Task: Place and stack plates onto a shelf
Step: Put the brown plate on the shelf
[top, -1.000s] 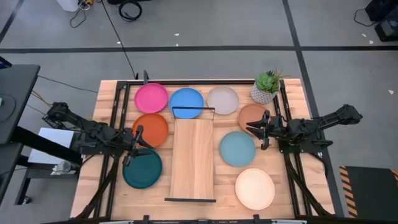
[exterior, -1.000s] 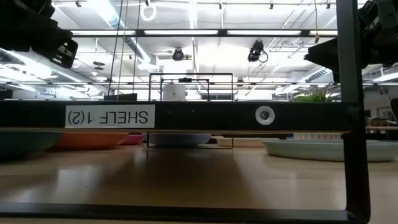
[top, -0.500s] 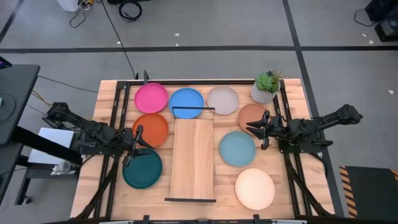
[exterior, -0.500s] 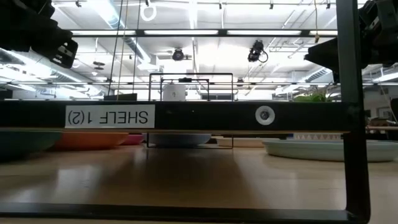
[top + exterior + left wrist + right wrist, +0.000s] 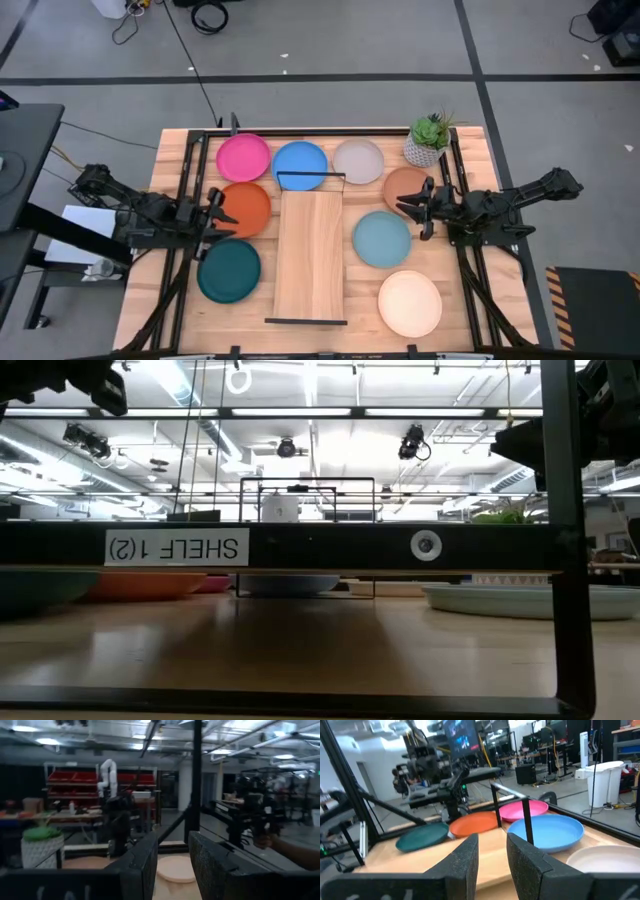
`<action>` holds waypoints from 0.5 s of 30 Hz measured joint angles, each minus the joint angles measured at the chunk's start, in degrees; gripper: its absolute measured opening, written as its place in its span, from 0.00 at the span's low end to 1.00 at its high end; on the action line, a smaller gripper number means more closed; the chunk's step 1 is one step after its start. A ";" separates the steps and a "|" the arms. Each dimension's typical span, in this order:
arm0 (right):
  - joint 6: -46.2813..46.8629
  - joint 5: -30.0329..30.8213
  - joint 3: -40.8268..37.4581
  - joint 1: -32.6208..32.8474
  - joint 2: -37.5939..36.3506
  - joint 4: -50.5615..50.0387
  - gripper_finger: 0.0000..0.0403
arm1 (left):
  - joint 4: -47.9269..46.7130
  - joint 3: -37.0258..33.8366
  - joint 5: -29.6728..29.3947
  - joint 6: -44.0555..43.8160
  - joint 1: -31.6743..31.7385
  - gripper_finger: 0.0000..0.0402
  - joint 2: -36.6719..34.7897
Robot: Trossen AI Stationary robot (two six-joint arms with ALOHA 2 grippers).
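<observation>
Eight plates lie flat on the slatted table around the shelf [image 5: 311, 255], a light-wood plank with black end rails. They are pink [image 5: 243, 157], blue [image 5: 300, 165], pale grey [image 5: 358, 161], brown [image 5: 403, 182], orange [image 5: 243, 205], light blue [image 5: 381, 238], teal [image 5: 229, 270] and cream [image 5: 410, 303]. My left gripper [image 5: 217, 215] hovers open at the orange plate's left rim, above the table. My right gripper [image 5: 425, 210] hovers open beside the brown plate. The right wrist view shows the teal [image 5: 422, 837], orange [image 5: 475, 822], pink [image 5: 522, 809] and blue [image 5: 547, 830] plates.
A small potted plant [image 5: 430, 140] stands at the far right corner, just beyond the brown plate. Black frame bars run along the table's left and right sides under both arms. The shelf's near rail [image 5: 300, 547] fills the low view.
My left gripper has risen and shifted toward the far edge, from over the teal plate's far rim to the orange plate's left rim. In the low view its arm has climbed toward the top of the picture. The plates and the right arm have kept still.
</observation>
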 joint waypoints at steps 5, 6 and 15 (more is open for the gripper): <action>-2.53 12.31 0.00 -1.30 -0.02 6.63 0.27 | -3.19 0.00 -0.24 -4.50 0.00 0.29 0.00; -2.57 15.14 0.00 -1.73 -0.02 7.26 0.27 | -3.56 0.00 -0.25 -5.90 0.01 0.29 0.02; -0.07 9.50 0.18 -8.28 7.87 3.69 0.25 | -3.63 0.00 -0.26 -10.67 0.02 0.29 0.02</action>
